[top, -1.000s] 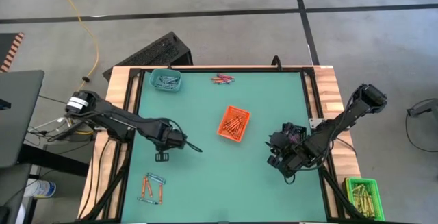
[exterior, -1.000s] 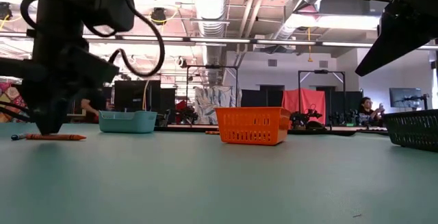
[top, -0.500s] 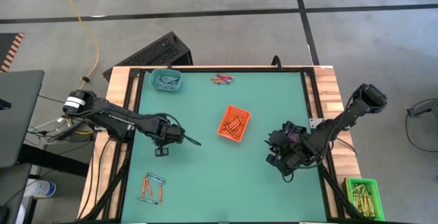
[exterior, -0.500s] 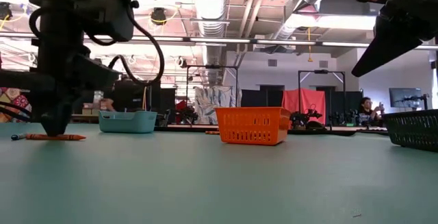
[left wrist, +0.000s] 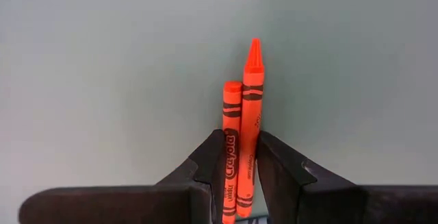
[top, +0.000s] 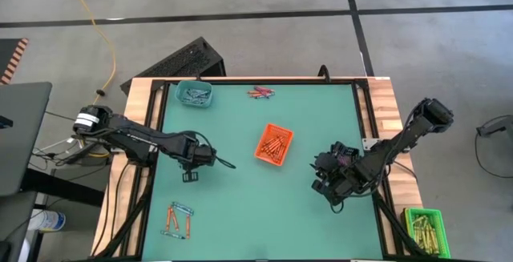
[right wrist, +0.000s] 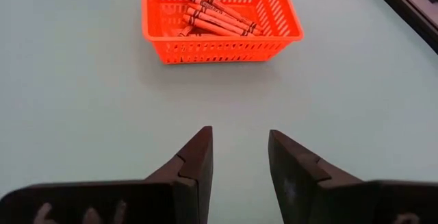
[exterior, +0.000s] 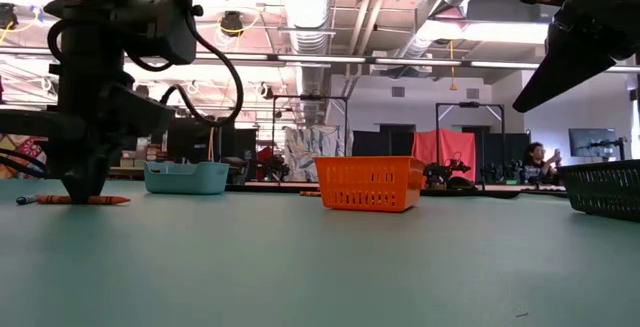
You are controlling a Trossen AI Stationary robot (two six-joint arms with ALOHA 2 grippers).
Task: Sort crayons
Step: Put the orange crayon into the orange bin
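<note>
Since a second ago, left gripper [top: 218, 163] has shifted slightly toward the table's far edge; right arm unchanged.

- Left gripper: above the green table [top: 240, 214], left of centre; fingers [left wrist: 209, 162] clamped on two orange crayons [left wrist: 241, 148] side by side.
- Right gripper [right wrist: 239, 159]: near the right edge, fingers apart, nothing between them, facing the orange basket [top: 274, 144].
- Orange basket: mid-table, holds orange crayons.
- Teal tray [top: 194, 94]: far left corner, contents apparently blue-grey crayons.
- Loose crayons [top: 179, 220]: near left corner; another cluster [top: 260, 93] at the far edge.
</note>
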